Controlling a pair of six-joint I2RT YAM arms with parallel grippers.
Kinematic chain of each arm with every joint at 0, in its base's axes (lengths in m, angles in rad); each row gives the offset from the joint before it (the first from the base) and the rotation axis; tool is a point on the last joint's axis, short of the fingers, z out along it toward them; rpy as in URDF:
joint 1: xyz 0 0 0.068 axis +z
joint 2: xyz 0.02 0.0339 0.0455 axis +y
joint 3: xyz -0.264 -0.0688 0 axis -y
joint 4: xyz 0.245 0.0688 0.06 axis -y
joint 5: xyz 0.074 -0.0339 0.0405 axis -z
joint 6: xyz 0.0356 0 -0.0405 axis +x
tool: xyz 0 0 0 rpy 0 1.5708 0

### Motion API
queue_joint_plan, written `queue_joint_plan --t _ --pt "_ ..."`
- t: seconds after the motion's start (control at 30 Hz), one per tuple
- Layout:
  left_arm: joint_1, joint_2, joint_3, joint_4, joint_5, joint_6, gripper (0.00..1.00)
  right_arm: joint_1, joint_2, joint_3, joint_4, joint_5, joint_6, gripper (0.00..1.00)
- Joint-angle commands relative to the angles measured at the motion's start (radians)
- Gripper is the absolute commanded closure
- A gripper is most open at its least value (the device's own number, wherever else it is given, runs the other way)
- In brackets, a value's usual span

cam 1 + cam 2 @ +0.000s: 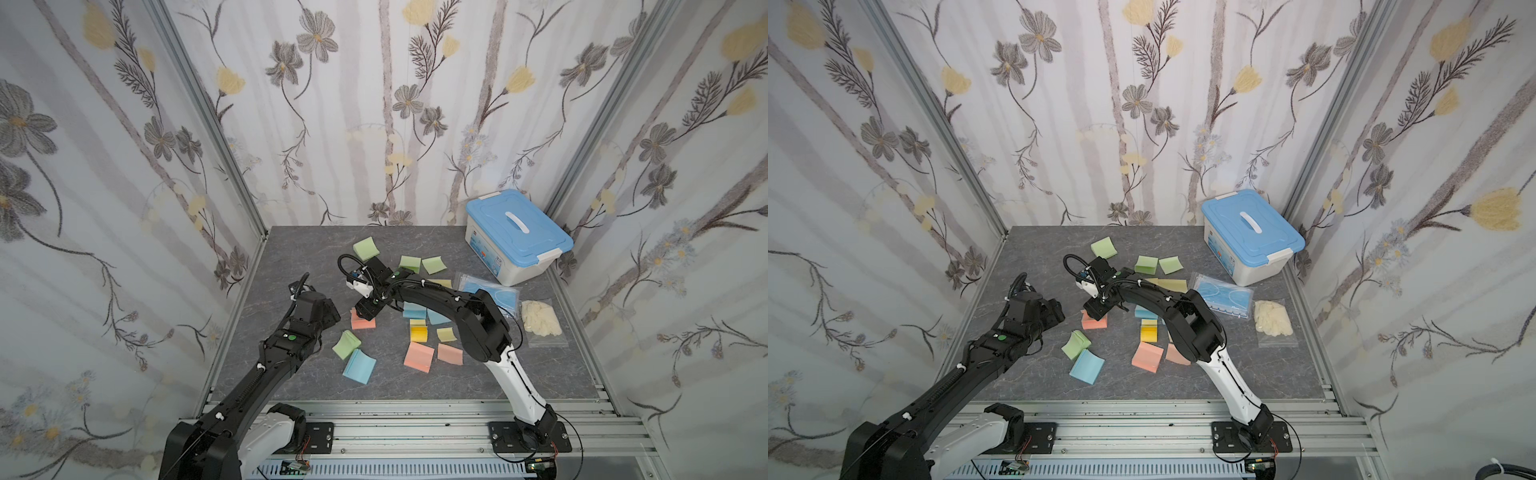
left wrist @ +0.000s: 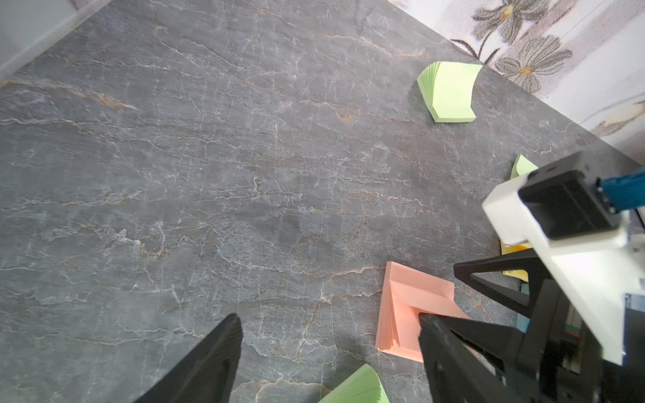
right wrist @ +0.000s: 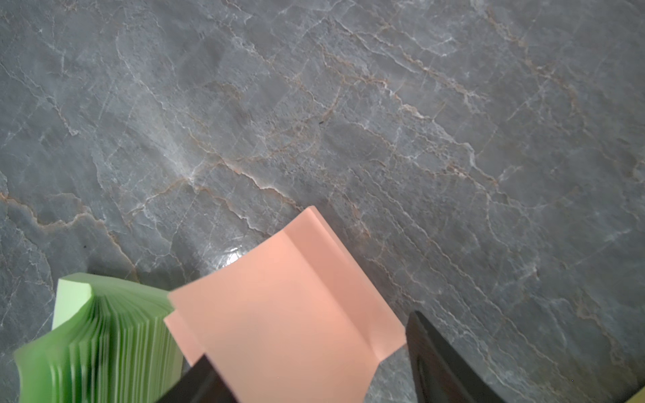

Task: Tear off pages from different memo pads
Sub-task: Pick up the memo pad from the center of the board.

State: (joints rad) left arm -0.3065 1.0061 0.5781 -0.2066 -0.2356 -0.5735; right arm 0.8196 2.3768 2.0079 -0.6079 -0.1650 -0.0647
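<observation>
Several memo pads lie scattered on the grey table. My right gripper (image 1: 368, 309) (image 3: 310, 335) hangs over a salmon pink memo pad (image 1: 360, 323) (image 2: 408, 314). Its jaws are open and straddle the pad's creased, raised top page (image 3: 286, 307), one finger at each side edge. My left gripper (image 1: 333, 316) (image 2: 328, 317) stands open just left of that pad, nothing between its fingers. A green pad (image 1: 346, 344) (image 3: 97, 342) and a light blue pad (image 1: 359, 365) lie nearer the front. Another green pad (image 1: 366, 248) (image 2: 448, 92) sits at the back.
More pink (image 1: 419, 356), yellow (image 1: 419, 332), blue (image 1: 413, 309) and green (image 1: 434, 264) pads lie under and beside the right arm. A blue-lidded white box (image 1: 517, 237), a mask packet (image 1: 494, 291) and a bag of pale gloves (image 1: 540, 320) stand at the right. Floral walls enclose the table.
</observation>
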Motion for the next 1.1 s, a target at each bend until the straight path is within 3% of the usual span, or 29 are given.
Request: queue_joint_plan --t 0.0,0.1,0.2,0.3,0.5,0.8,1.07 --pt "0.001 -0.015 -0.006 -0.003 -0.037 -0.016 0.17 0.008 0.012 0.031 -0.048 -0.015 -0.032 0.35" --pt "0.001 -0.009 -0.004 -0.002 -0.029 -0.020 0.17 0.021 0.021 0.051 -0.061 -0.027 -0.074 0.48" --pt "0.002 -0.007 -0.004 -0.001 -0.023 -0.022 0.17 0.035 0.022 0.060 -0.071 -0.025 -0.119 0.68" --pt "0.000 -0.008 -0.004 -0.001 -0.020 -0.024 0.17 0.038 0.017 0.063 -0.076 0.005 -0.146 1.00" --pt "0.001 -0.008 -0.016 0.040 0.048 -0.017 0.16 0.026 -0.067 0.048 -0.078 -0.008 -0.192 1.00" --pt "0.002 -0.008 -0.047 0.217 0.334 -0.001 0.13 -0.017 -0.287 -0.065 -0.074 -0.188 -0.343 1.00" --pt "0.001 -0.155 -0.146 0.435 0.534 0.014 0.10 -0.026 -0.471 -0.214 -0.064 -0.336 -0.513 1.00"
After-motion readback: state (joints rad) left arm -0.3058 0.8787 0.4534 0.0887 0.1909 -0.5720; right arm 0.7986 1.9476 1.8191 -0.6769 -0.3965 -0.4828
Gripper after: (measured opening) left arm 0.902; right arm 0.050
